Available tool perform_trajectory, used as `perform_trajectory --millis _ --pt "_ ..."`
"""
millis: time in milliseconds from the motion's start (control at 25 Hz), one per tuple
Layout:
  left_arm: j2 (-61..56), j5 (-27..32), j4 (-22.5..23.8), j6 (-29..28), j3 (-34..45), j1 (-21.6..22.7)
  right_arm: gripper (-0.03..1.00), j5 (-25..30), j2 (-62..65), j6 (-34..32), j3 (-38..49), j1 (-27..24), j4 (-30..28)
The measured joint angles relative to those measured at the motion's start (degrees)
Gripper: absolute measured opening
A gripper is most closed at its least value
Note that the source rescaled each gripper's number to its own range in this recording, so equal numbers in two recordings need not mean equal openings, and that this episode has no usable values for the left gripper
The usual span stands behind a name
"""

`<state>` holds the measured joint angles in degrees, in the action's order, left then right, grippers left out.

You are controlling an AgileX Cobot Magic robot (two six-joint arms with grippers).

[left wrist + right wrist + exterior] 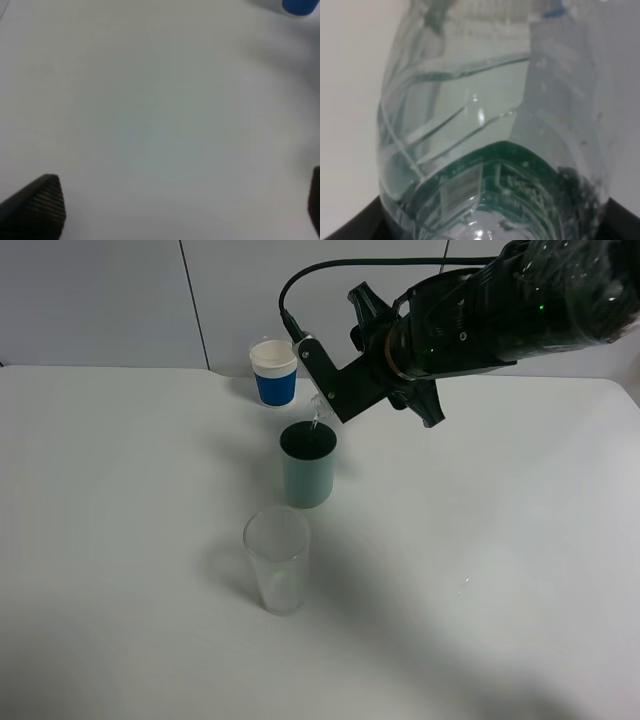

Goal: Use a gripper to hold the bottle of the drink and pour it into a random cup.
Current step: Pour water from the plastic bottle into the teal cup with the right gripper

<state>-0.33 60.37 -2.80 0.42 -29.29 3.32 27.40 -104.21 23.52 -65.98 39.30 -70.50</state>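
Tilted bottle over the cup
The right claw is clamped round the bottle's labelled body, neck just above the cup's mouth; the left claw gapes wide over the counter.

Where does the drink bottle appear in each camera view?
Exterior high: only the neck of the bottle shows, tipped over the teal cup, in the right gripper.
Left wrist: not in it.
Right wrist: bottle fills the picture.
Shared landmark: blue paper cup, in exterior high and left wrist.
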Motion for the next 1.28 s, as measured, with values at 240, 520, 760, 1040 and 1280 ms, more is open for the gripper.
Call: perform_trajectory --millis 240,520,760,1040,1280 --pt "0.0 0.0 0.0 0.0 0.0 0.0 0.0 0.0 0.0 0.04 0.0 0.0 -0.3" --pt "0.0 0.0 0.0 0.0 0.0 0.0 0.0 0.1 0.0 1.08 0.0 0.46 -2.83" --pt "0.0 0.0 0.0 0.0 0.0 0.0 0.0 0.05 0.0 1.08 0.0 0.46 -4.29" --pt "0.0 0.0 0.0 0.0 0.0 0.0 0.0 -0.34 0.0 1.08 0.0 0.46 -5.94" --pt "0.0 0.0 0.0 0.0 0.0 0.0 0.0 -0.48 0.0 1.08 0.0 0.46 -9.45"
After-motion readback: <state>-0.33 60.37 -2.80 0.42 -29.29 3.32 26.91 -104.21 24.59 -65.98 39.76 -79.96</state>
